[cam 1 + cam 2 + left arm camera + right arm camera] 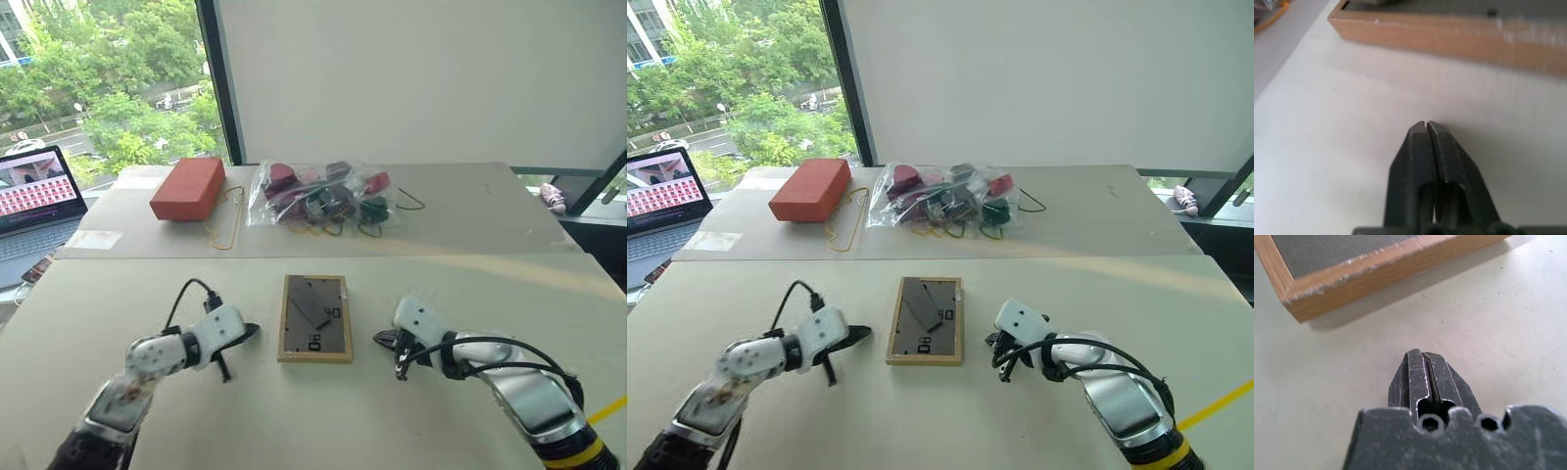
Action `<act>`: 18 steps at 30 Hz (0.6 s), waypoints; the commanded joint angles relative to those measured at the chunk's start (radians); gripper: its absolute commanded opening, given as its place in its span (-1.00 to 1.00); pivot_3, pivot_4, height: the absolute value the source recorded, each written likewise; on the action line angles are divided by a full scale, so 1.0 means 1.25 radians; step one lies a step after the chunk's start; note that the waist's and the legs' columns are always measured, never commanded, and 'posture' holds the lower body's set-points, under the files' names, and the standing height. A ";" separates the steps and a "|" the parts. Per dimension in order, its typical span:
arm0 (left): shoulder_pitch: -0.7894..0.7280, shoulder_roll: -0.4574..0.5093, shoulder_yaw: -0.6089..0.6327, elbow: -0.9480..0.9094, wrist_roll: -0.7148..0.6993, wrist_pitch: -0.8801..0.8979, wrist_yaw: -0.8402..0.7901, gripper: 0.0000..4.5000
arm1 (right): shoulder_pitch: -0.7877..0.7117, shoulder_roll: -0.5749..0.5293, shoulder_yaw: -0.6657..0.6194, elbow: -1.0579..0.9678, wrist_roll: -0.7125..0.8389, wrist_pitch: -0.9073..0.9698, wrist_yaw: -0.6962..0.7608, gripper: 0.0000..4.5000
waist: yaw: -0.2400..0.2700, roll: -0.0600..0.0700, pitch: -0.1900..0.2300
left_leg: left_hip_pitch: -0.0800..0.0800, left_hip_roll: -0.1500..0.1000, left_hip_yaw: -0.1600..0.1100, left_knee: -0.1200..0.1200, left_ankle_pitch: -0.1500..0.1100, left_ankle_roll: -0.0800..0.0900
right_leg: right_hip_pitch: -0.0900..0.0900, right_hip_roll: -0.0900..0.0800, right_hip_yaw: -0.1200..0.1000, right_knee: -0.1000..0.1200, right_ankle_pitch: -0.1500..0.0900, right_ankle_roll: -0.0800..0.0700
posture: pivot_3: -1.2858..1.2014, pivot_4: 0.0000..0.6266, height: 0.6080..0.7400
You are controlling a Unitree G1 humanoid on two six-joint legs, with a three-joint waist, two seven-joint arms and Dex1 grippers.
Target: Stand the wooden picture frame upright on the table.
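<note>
From my station I see the wooden picture frame lying flat on the desk, back side up, its dark grey panel and folded stand facing the ceiling, roughly midway between my two arms. My left gripper sits just to the frame's left, the forearm coming in low from the near left corner and angling forward and to the right, the wrist tipped slightly downward so the tips hang close over the desk surface. In the left wrist view the jaws appear pressed together at the tips, pointing at the frame's long wooden edge with a strip of bare desk between them and the wood, so nothing is held. My right gripper mirrors it on the frame's right side, the arm reaching in from the near right and angled forward and to the left, nose dipped toward the desk. Its jaws are closed tight on nothing, aimed at a corner of the frame but clear of it. Farther back on the desk lie a red-orange block and a clear plastic bag of small items, well apart from the frame, and a laptop stands at the far left.
</note>
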 commanded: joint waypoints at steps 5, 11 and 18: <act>-0.164 0.057 -0.084 0.324 0.495 -0.670 0.390 0.38 | -0.066 0.034 0.006 0.064 0.025 -0.002 0.022 -1.00 | 0.004 0.000 0.000 | 0.000 0.000 0.000 0.000 0.000 0.000 | 0.000 0.000 0.000 0.000 0.000 0.000 | 0.03 -0.52 1.00; -0.300 0.044 -0.196 0.475 0.788 -0.729 0.724 0.49 | -0.098 0.079 0.035 0.066 0.069 0.092 0.045 -1.00 | 0.005 0.000 0.000 | 0.000 -0.001 0.000 0.000 0.000 0.000 | 0.000 0.000 0.000 0.001 0.000 0.001 | 0.03 -0.52 1.00; -0.411 -0.036 -0.345 0.557 0.910 -0.734 0.917 0.49 | -0.138 0.139 0.081 0.050 0.068 0.150 0.015 -1.00 | 0.015 0.004 -0.005 | 0.000 -0.001 0.000 0.000 0.000 0.000 | 0.000 0.000 0.000 0.002 0.000 0.001 | 0.03 -0.52 1.00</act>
